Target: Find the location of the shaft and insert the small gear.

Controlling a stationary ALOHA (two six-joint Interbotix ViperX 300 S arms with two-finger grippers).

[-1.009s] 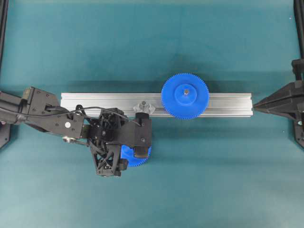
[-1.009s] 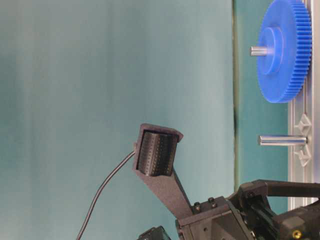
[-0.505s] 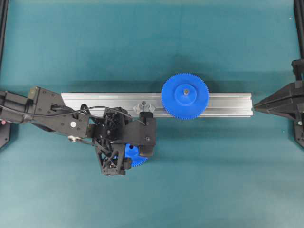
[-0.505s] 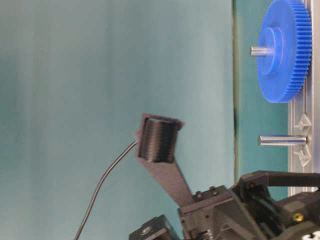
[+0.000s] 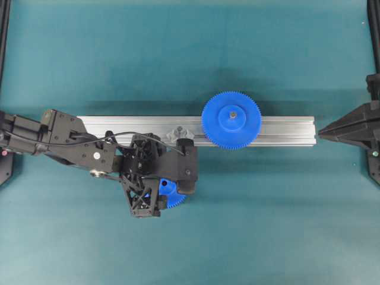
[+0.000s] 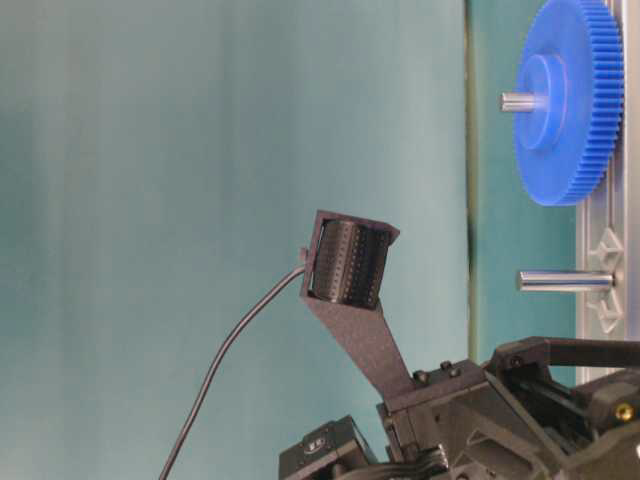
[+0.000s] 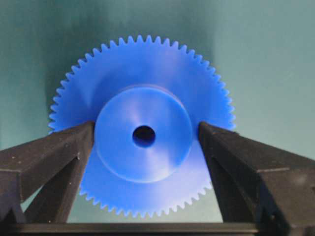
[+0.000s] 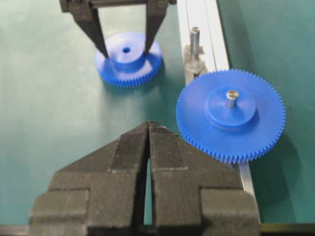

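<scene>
Lying flat on the green counter (image 5: 267, 214), just in front of the long silver rail (image 5: 285, 130): the small gear (image 7: 142, 128), blue, with teeth all round, a raised round hub and a dark hole in the middle. Partly hidden from above under the black left arm, with the hole, part of the hub and a blue edge peeking out.

Spread wide around that hub: the left claw (image 7: 145, 135). One black finger (image 7: 54, 157) on each side of the hub, right beside it. Touching or not, hard to tell. Gear not lifted, flat on the counter.

Standing up from the rail: the shaft (image 8: 195, 37), a thin shiny metal peg on a sparkly base. Bare on top, with nothing slid over it. Near the small gear but apart from it, just past the left claw in the view from above.

Farther along the rail: the big gear (image 8: 231, 115), blue too, sitting on its own grey pin.

Far off at the right edge of the counter: the right claw (image 8: 148, 130), squeezed tight with its two black tips pressed together. Nothing inside it. Well apart from both gears.
</scene>
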